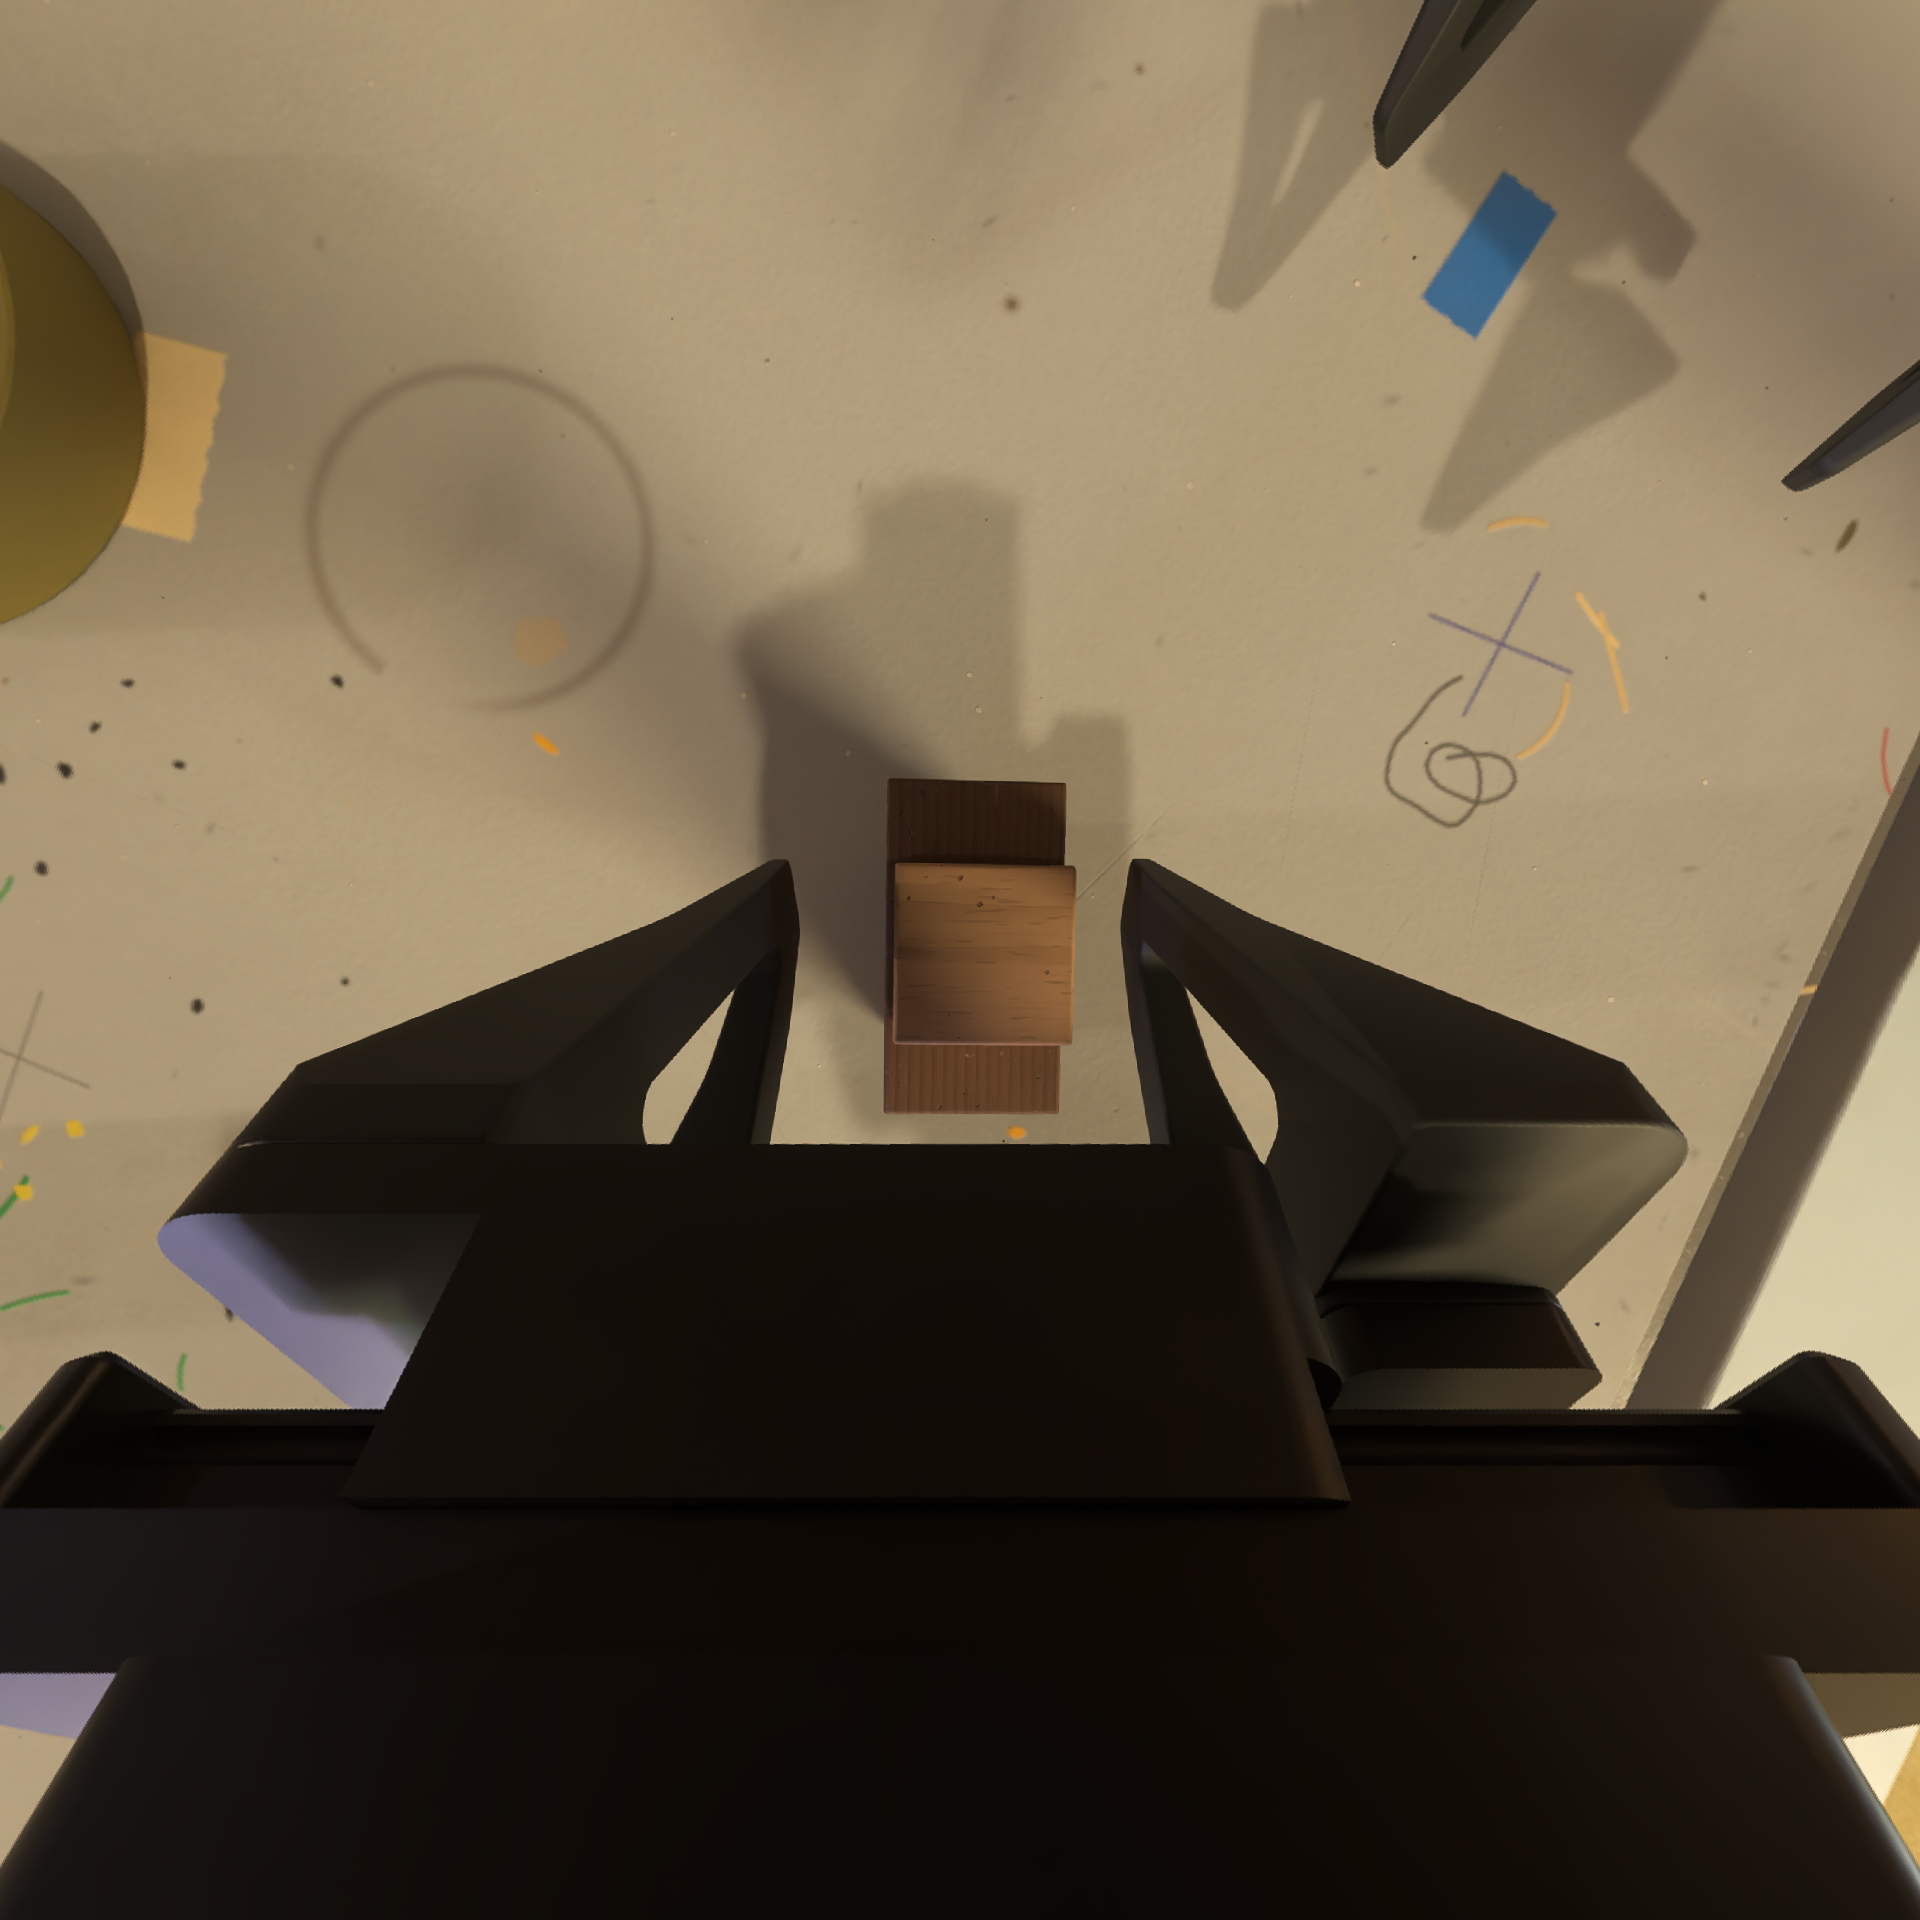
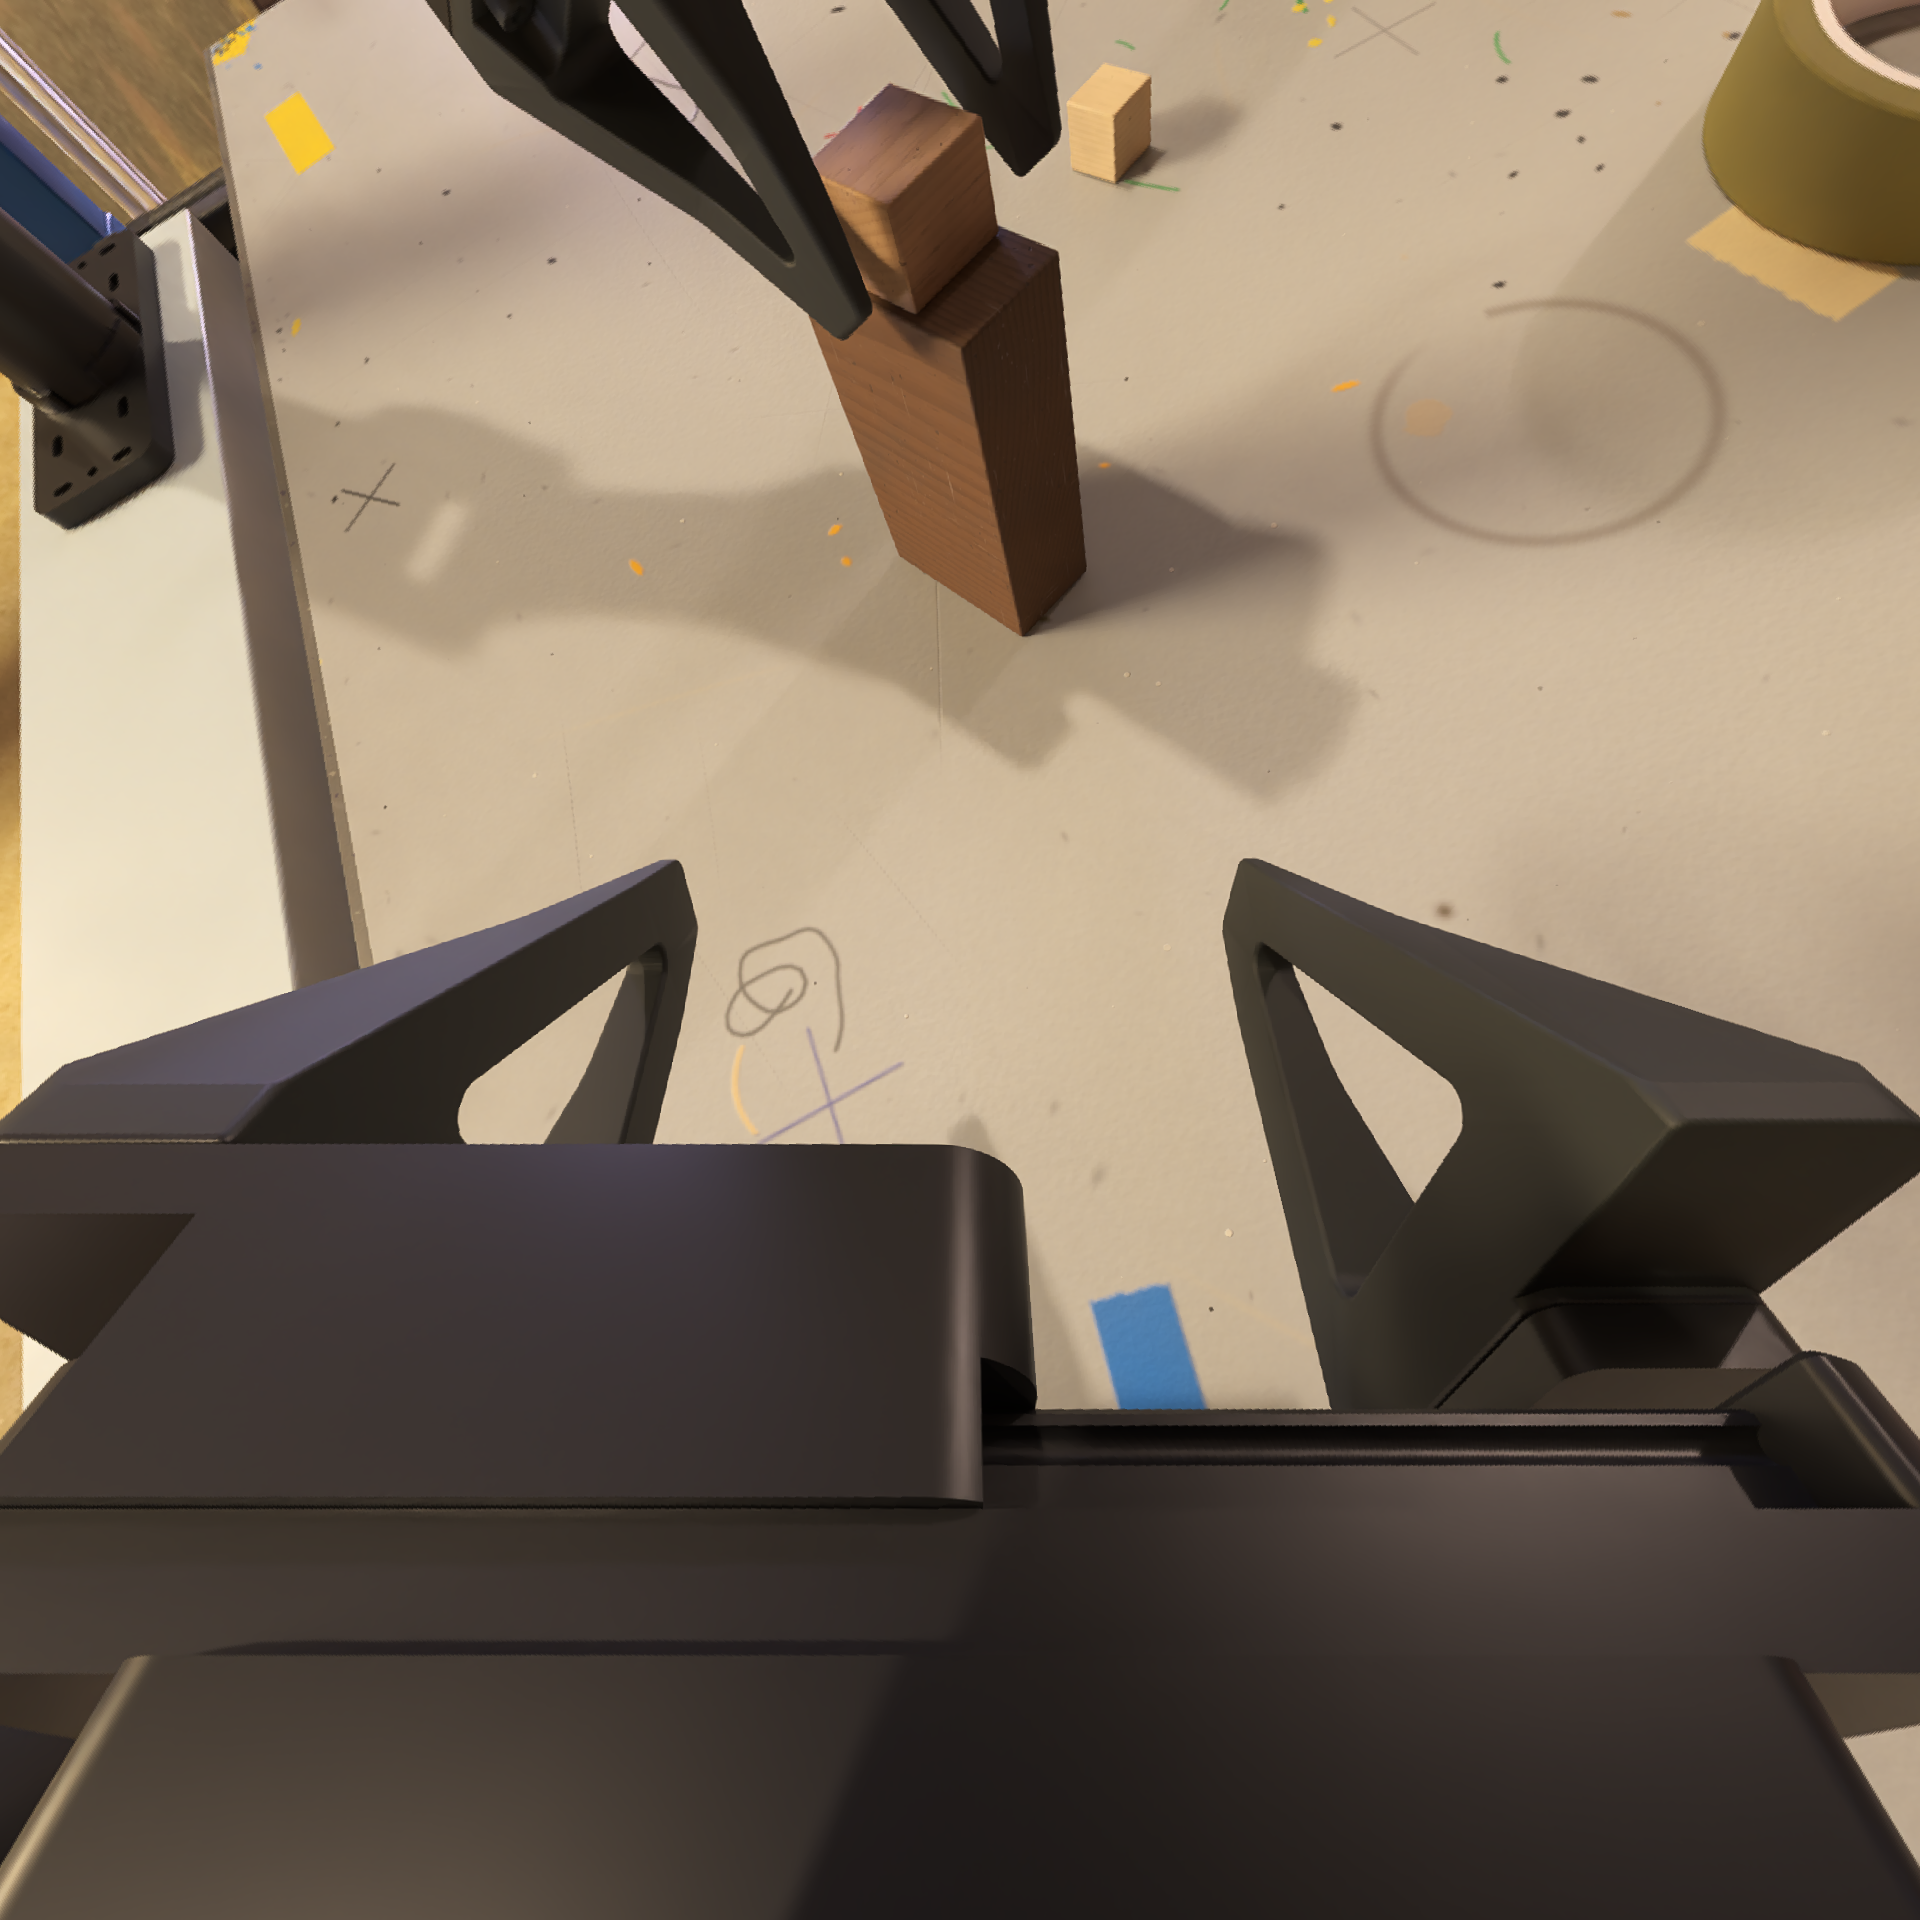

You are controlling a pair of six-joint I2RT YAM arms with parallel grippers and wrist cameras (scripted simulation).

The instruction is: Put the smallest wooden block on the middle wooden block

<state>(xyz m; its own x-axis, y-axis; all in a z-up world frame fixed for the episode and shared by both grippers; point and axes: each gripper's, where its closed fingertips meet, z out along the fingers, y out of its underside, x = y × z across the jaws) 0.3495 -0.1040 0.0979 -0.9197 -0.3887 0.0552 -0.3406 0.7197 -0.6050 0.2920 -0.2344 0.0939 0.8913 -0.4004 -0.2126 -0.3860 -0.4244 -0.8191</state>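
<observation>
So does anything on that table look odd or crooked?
Yes: the mid-brown block sits on the tall dark block overhanging one edge. The smaller pale cube sits apart on the table. The left gripper is open around the stack.

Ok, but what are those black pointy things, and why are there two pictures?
They are a robot's two pincers, each with two fingers and a camera riding on it. One picture looks down past the left pincer: it is open, with a brown block between its fingers, not squeezed. That block sits on a tall dark block. The other picture looks past the right pincer, open and holding nothing, over the table. From there you also see a pale little cube, an olive tape roll and a blue tape strip.
</observation>
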